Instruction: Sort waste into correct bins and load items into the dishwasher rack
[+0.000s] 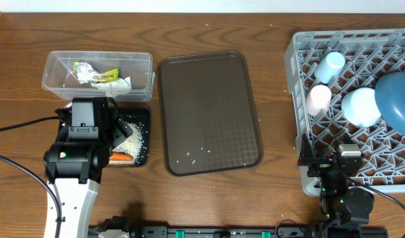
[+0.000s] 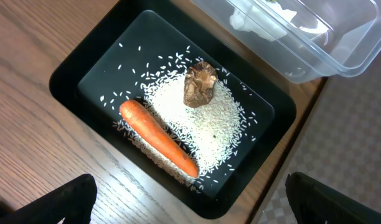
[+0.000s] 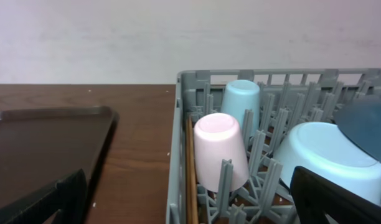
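Waste sits at the left of the wooden table point(image 1: 275, 26) in the overhead view. The crumpled white napkins point(image 1: 116, 84) and the silver and yellow-green wrapper point(image 1: 108, 76) lie in the clear tub point(image 1: 57, 66). The left arm point(image 1: 80, 149) covers much of the black tray point(image 1: 144, 132) just in front of the tub, leaving only rice point(image 1: 130, 137) and one end of the carrot point(image 1: 122, 157) showing. The brown serving tray point(image 1: 209, 99) lies between the bins and the dishwasher rack point(image 1: 298, 99), with a few stray grains point(image 1: 197, 153) near its front edge. The rack holds the light blue cup point(image 1: 329, 66), white cup point(image 1: 318, 99), pale blue bowl point(image 1: 361, 107) and dark blue bowl point(image 1: 398, 96).

From the left wrist, the left gripper point(image 2: 190, 208) hangs wide open and empty above the black tray. There the carrot lies along the rice heap and the brown lump point(image 2: 200, 84) rests on it.

From the right wrist, the right gripper point(image 3: 197, 205) stands wide open and empty, above the rack's front left part. Inside the rack, the chopsticks point(image 3: 191, 168) lie along the left wall beside the mouth-down white cup.
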`<state>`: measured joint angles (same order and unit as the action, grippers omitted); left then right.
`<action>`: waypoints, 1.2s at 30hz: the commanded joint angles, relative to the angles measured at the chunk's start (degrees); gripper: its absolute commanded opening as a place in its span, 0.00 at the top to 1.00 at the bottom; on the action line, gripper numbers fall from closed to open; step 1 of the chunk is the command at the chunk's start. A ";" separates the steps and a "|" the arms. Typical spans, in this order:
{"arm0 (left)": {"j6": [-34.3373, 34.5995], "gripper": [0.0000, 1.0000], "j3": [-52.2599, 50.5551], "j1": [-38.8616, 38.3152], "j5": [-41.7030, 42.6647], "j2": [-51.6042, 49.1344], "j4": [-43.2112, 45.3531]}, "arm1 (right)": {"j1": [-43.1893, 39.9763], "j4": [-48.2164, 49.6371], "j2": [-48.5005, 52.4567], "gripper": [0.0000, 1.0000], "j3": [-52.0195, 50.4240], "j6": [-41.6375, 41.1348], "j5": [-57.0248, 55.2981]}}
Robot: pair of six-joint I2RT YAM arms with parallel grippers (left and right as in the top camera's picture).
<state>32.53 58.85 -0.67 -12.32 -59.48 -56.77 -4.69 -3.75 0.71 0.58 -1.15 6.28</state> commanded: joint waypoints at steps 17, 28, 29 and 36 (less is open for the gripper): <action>-0.39 0.02 0.13 -0.07 -0.15 -0.07 -0.17 | -0.92 -0.09 -0.44 0.01 -0.26 1.88 -0.70; -0.37 0.02 0.13 -0.07 -0.15 -0.07 -0.17 | -0.92 -0.09 -0.44 0.01 -0.26 1.88 -0.70; -0.37 0.02 0.13 -0.07 -0.15 -0.07 -0.17 | -0.92 -0.09 -0.44 0.01 -0.26 1.88 -0.70; -0.39 0.02 0.13 -0.07 -0.15 -0.07 -0.20 | -0.92 -0.09 -0.44 0.01 -0.26 1.88 -0.70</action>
<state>32.53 58.85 -0.67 -12.32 -59.48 -56.77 -4.69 -3.79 0.71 0.58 -0.14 5.52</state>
